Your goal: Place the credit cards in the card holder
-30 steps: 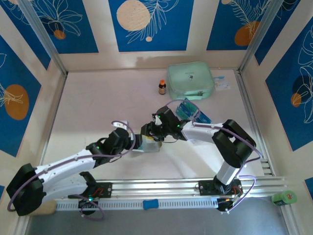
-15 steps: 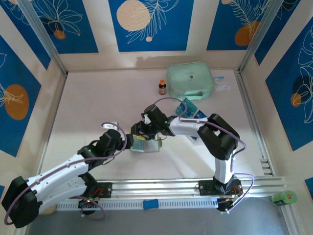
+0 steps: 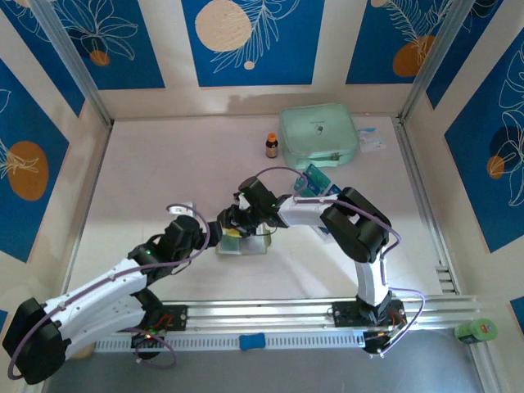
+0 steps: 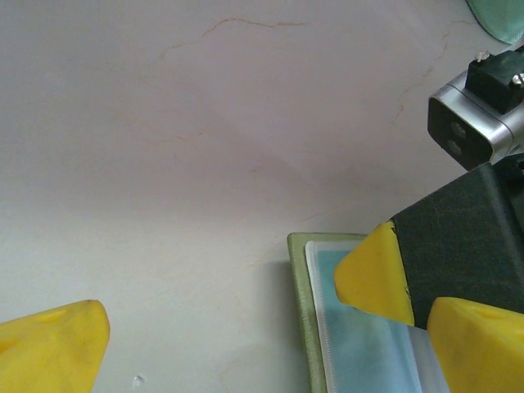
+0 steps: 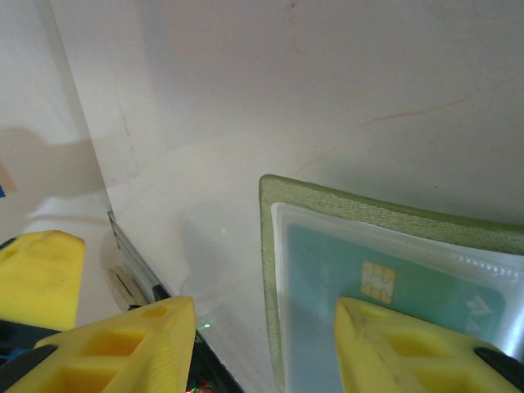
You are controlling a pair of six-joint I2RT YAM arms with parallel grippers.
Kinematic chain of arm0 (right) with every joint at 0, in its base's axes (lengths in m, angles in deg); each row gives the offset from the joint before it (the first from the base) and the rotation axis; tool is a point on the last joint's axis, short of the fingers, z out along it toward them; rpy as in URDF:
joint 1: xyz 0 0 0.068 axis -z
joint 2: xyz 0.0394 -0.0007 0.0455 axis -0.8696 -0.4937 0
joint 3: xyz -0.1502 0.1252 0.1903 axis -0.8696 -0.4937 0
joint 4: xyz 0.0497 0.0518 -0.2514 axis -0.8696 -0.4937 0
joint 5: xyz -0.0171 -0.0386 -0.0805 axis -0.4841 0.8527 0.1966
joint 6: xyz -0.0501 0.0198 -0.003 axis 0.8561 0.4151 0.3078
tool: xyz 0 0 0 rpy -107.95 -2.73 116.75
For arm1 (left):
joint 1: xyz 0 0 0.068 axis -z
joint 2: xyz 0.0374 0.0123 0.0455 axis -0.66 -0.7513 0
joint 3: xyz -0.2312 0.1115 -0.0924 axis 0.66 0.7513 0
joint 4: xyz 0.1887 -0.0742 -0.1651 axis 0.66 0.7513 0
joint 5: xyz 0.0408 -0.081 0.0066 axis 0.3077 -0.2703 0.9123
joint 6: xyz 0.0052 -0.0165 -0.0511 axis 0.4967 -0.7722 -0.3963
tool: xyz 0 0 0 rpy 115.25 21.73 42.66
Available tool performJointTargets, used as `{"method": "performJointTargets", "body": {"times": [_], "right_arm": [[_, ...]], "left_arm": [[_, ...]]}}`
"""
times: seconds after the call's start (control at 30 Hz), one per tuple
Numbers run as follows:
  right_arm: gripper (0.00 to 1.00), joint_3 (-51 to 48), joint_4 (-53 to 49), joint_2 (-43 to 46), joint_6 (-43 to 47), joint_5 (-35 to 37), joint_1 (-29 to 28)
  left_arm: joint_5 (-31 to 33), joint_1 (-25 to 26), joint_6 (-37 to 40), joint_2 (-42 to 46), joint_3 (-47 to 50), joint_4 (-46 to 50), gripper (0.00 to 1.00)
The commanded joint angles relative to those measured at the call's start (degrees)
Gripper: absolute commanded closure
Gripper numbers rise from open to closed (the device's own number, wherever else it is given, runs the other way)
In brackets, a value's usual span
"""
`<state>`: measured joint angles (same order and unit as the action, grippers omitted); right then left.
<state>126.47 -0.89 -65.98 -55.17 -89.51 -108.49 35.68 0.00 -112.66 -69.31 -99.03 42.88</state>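
One of the credit cards (image 5: 327,262), flat teal plastic with a small gold chip, sits inside a clear, glossy pocket of the card holder (image 5: 344,205), whose round-cornered rim is woven olive fabric. The holder lies open and flat on the pale, faintly veined table (image 4: 205,123), between the two arms. The right gripper (image 5: 262,327) has its blocky yellow fingers (image 5: 385,344) partly apart, one over the pocket, clasping nothing. The left gripper (image 4: 270,327), just beside the holder, is spread wide and empty.

top view wide; wrist views close, sharing card holder (image 5: 344,205)
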Motion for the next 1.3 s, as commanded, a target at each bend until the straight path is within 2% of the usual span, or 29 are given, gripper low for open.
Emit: {"method": "performJointTargets", "body": {"times": [0.0,0.3,0.63,0.97,1.27], "right_arm": [[0.52,-1.5,3.9,-1.2,-2.7,-2.5,0.6],[0.53,-3.7,6.3,0.8,-2.9,-2.8,2.8],[0.57,-4.4,6.7,-1.0,-3.7,-2.1,4.1],[0.58,-4.9,7.0,-1.6,-5.0,-1.4,4.0],[0.59,-5.1,7.1,-0.8,-5.3,-1.4,4.1]], "left_arm": [[-1.0,-0.5,0.2,-0.4,1.0,-0.7,0.00],[-2.3,-0.5,0.4,-1.8,1.0,-1.6,0.00],[-3.7,-0.5,0.9,-4.7,1.0,-3.1,0.00],[-7.1,-0.5,3.0,-12.6,0.0,-6.8,0.00],[-6.1,-0.5,4.3,-17.3,-0.2,-7.7,0.00]]}}
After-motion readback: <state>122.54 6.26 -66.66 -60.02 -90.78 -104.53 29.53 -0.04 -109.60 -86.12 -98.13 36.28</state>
